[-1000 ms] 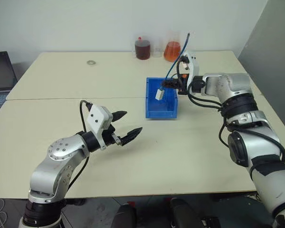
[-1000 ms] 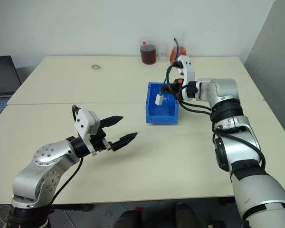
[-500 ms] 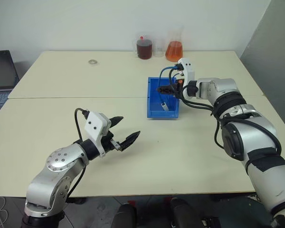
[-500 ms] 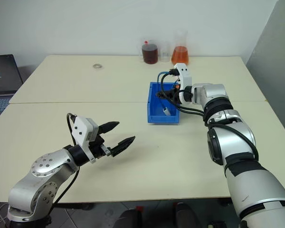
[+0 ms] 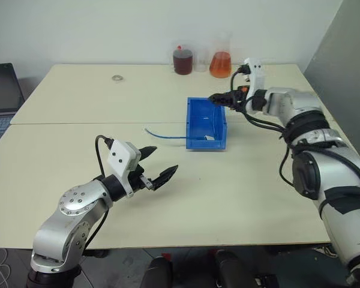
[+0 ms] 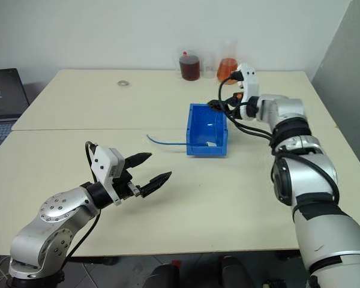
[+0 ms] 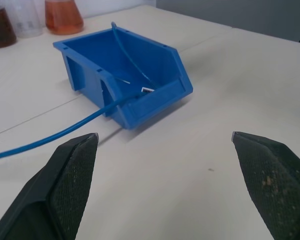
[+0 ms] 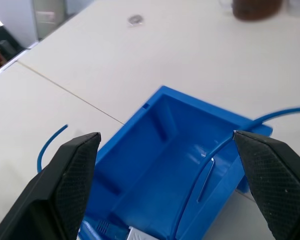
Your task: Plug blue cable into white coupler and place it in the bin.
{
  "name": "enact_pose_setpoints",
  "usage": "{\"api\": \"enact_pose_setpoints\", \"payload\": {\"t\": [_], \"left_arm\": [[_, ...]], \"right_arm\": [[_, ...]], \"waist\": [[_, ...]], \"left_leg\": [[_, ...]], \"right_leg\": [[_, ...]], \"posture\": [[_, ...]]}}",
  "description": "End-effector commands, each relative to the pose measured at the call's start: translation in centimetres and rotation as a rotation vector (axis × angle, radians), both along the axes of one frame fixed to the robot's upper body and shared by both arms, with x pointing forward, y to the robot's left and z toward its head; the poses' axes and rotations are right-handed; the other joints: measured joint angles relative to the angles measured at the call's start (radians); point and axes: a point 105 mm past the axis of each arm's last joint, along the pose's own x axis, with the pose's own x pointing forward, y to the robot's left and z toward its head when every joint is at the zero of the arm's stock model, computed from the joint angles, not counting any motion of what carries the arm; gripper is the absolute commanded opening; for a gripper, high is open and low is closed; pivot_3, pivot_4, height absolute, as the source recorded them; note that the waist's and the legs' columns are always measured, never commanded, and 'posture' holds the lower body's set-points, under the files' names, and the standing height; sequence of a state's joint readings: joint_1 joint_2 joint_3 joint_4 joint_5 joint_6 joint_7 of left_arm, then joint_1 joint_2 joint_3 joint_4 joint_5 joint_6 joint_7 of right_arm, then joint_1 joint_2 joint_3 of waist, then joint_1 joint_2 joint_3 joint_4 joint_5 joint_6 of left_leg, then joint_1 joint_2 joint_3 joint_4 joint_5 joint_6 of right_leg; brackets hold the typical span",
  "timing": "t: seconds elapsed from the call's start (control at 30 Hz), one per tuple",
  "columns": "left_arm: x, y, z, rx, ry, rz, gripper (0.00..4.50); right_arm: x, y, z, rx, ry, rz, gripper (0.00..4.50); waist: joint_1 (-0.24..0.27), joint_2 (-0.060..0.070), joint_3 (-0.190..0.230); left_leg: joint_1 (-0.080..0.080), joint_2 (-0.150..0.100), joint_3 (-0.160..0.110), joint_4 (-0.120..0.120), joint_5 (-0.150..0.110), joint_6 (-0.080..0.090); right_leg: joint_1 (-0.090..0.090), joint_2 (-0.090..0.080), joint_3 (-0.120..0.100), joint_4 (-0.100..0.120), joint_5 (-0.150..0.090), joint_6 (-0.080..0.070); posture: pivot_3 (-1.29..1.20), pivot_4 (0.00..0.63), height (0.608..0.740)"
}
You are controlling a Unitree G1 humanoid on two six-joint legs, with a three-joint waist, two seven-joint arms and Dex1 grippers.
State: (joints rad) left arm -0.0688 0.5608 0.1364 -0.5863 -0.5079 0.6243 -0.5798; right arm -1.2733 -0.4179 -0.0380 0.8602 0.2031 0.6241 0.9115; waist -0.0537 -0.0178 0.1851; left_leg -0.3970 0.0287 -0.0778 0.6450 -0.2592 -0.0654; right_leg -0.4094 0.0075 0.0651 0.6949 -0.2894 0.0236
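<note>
Blue bin (image 5: 206,123) sat on the cream counter (image 5: 258,180), a little right of centre. White coupler (image 5: 209,138) lay inside it at the near end, on the bin floor, with the blue cable (image 7: 50,134) attached. Cable ran out over the bin's near left corner and trailed leftward across the counter, its free end curling up (image 5: 146,128). Right wrist view showed more cable crossing the bin's interior and passing over the far rim.

Right fingers (image 5: 219,99) were spread wide and empty, poised above the bin's far right corner, clear of the cable. Left fingers (image 5: 158,162) were also spread wide, holding nothing, hovering over bare counter well short of the bin and nearer the robot.

At the back edge of the counter stood a flask of dark red liquid (image 5: 180,61) and a flask of orange liquid (image 5: 219,62), side by side. A small metal ring (image 5: 115,78) lay farther left. A laptop (image 5: 0,90) sat off the counter's left side.
</note>
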Motion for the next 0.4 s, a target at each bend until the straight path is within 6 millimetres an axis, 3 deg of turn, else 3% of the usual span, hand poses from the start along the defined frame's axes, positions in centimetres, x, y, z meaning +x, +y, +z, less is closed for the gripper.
{"api": "enact_pose_setpoints", "payload": {"t": [0.03, 0.2, 0.3, 0.4], "left_arm": [[-0.4, 2.1, 1.3, -0.009, -0.048, 0.109, 4.50], [-0.1, 5.9, 0.5, -0.007, 0.021, 0.347, 4.50], [-0.1, 8.0, 0.5, 0.031, 0.049, 0.400, 4.50], [-0.1, 8.8, 0.3, 0.048, 0.088, 0.365, 4.50]], "right_arm": [[-5.9, 0.1, -0.5, -0.091, -0.161, 0.140, 4.49], [-12.6, -1.2, -5.3, -0.178, -0.192, 0.106, 4.49], [-14.6, -2.8, -7.0, -0.204, -0.169, 0.022, 4.49], [-14.8, -3.8, -7.5, -0.197, -0.156, -0.061, 4.49]], "waist": [[0.008, 0.000, 0.000], [0.019, 0.001, 0.000], [0.018, 0.001, 0.001], [0.018, 0.000, 0.001]], "left_leg": [[-0.001, 0.000, -0.001, 0.000, 0.000, 0.000], [-0.003, 0.000, -0.003, 0.000, 0.000, 0.000], [0.000, -0.001, -0.002, 0.001, 0.000, -0.001], [0.005, 0.000, -0.001, 0.002, 0.000, -0.001]], "right_leg": [[0.000, 0.000, -0.001, 0.000, 0.000, 0.000], [-0.001, -0.002, -0.001, -0.002, 0.000, 0.000], [0.001, -0.001, 0.000, 0.001, 0.000, 0.001], [0.005, 0.001, 0.001, 0.000, -0.001, 0.003]], "posture": [[0.00, 0.150, 0.740], [0.00, 0.150, 0.740], [0.00, 0.150, 0.740], [0.00, 0.150, 0.740]]}}
